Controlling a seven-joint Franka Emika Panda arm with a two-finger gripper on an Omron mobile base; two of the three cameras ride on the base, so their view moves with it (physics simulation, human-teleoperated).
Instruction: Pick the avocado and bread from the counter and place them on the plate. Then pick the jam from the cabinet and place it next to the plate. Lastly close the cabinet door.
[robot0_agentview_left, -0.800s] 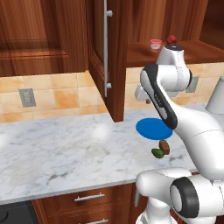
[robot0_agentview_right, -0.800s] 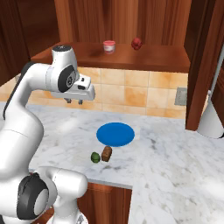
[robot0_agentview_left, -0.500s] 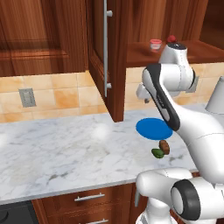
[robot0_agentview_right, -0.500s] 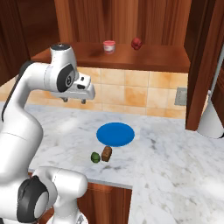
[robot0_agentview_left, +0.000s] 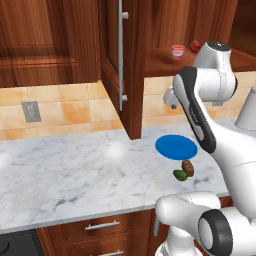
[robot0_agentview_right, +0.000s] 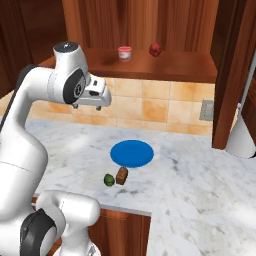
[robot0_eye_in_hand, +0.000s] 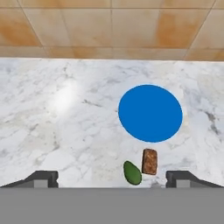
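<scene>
We see the gripper (robot0_eye_in_hand: 112, 179) high above the counter (robot0_agentview_left: 75, 170), with its jaws spread wide and holding nothing. On the marble, the avocado (robot0_eye_in_hand: 132, 173) and the bread (robot0_eye_in_hand: 150, 161) lie side by side, perhaps touching, just beside the near edge of the blue plate (robot0_eye_in_hand: 150, 113). The jam (robot0_agentview_right: 124, 53) stands on the shelf of the cabinet (robot0_agentview_right: 165, 65), whose cabinet door (robot0_agentview_left: 117, 65) is open.

You are looking at open counter (robot0_eye_in_hand: 65, 131) all around the plate (robot0_eye_in_hand: 150, 113). The avocado (robot0_eye_in_hand: 132, 173) and bread (robot0_eye_in_hand: 150, 161) are sitting just beside its near edge, side by side. The open cabinet door (robot0_agentview_left: 122, 65) is jutting out over the counter, left of the plate.
</scene>
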